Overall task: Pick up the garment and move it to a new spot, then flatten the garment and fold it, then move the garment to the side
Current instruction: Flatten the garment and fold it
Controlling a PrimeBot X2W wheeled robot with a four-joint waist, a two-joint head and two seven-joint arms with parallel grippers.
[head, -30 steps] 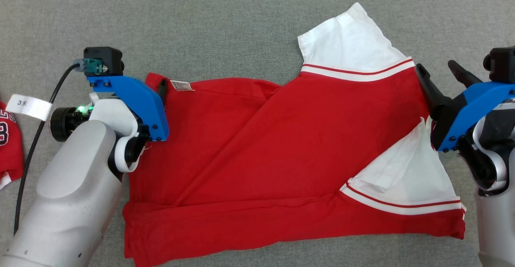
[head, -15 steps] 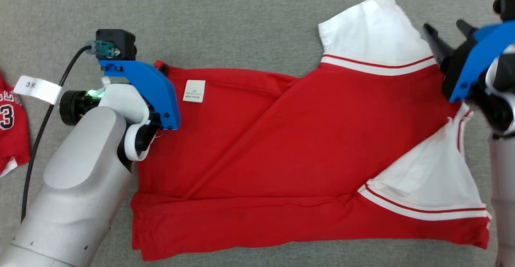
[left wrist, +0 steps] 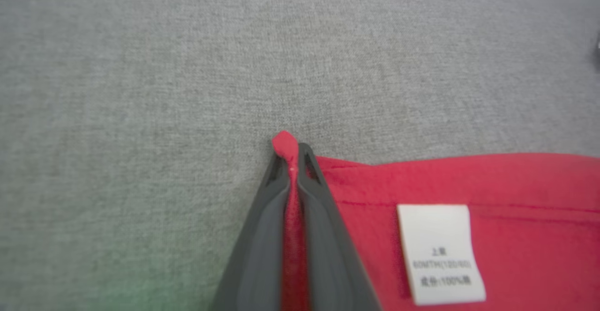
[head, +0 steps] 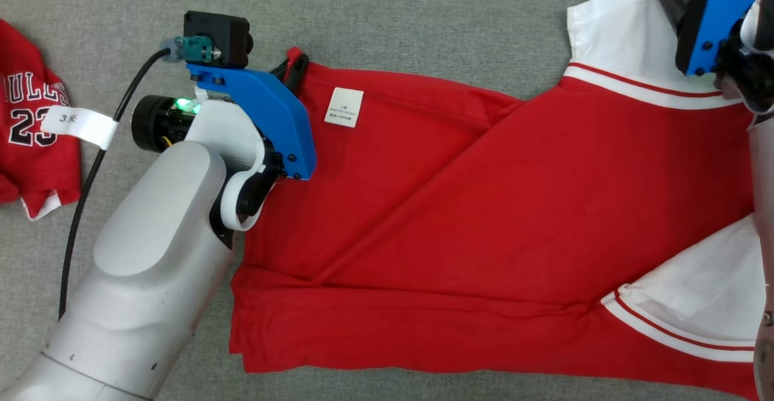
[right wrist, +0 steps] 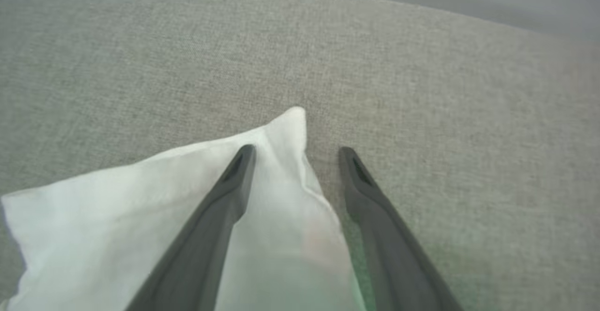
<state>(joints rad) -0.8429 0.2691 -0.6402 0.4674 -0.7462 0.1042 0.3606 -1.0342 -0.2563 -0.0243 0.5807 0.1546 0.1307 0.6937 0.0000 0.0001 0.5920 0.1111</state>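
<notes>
Head view: the whole frame has slid, so that is my camera moving, not the cloth. Measured against the garment [head: 484, 207] itself, the right jaws have left the gap between the two sleeves and now sit at the tip of the far white sleeve [head: 617, 38]. The left jaws keep the red corner, with the care label [head: 343, 107] just beside them. I read this as lining up a two-corner pull to flatten. A second red jersey [head: 30, 129] lies well off from the left jaws.

Left wrist view: jaws clenched on the red hem, a nub poking past the tips.

Right wrist view: jaws released, one finger over the sleeve corner, the other over bare worktop [right wrist: 468, 137]. The surface is grey woven cloth, and I'd guess it is grippy. Beyond its far edge is a pale strip [right wrist: 468, 1], wall or floor I cannot tell.
</notes>
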